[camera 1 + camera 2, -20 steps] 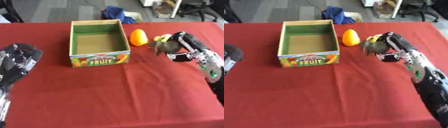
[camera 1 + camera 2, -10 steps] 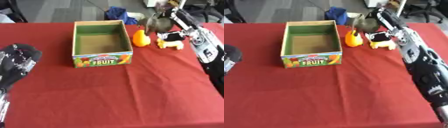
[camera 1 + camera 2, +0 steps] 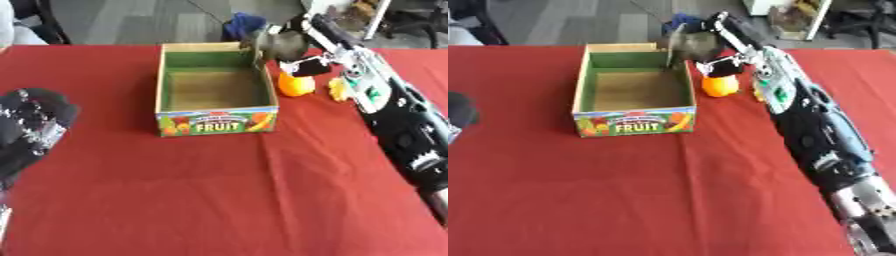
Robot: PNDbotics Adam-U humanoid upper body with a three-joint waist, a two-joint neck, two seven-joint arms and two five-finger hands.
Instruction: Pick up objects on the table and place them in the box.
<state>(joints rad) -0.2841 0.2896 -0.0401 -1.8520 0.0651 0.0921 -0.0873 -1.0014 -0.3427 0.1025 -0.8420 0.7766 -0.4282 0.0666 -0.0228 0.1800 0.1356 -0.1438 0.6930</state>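
Red cloth covers the desk, and on it the open fruit box stands just below and left of the right hand, whose fingers are curled round a grey-brown object held over the box's far right corner. An orange fruit and a small yellow object lie on the cloth below the fingers, beside the box, while the left hand hovers at the left edge, fingers relaxed.

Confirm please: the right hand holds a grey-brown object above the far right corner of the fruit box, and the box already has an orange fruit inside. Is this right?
Not quite. The fruit box holds nothing; the left eye view shows its bare floor. The orange fruit lies on the red tablecloth, outside the box's right wall. The rest stands: the right hand holds the grey-brown object above the box's far right corner.
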